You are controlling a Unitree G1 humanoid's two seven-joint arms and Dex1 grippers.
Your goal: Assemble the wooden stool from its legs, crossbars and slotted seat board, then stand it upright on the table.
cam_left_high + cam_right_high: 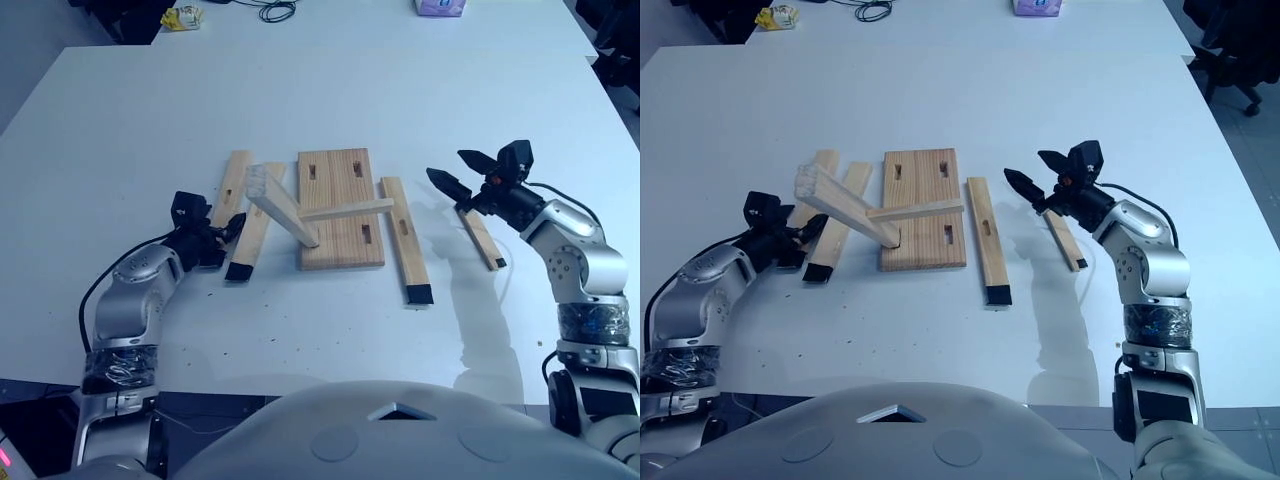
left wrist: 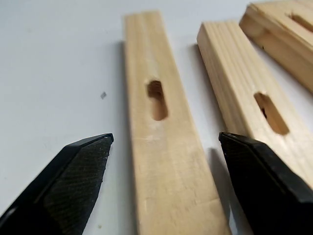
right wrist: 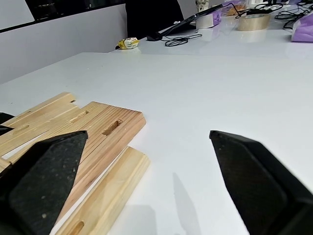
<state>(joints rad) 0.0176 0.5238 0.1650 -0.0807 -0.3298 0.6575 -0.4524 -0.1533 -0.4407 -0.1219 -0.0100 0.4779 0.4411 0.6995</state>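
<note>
Jaws apart, pale slotted seat board, one leg standing nearly upright

A white table bears a slotted seat board lying flat. An outer left leg and an inner left leg lie beside it, a right leg lies alongside, and a short bar lies farther right.

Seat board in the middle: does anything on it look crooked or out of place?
No. One leg stands at the seat board's near-left corner, nearly upright, and a thin crossbar sticks out above the board, one end meeting that leg.
</note>
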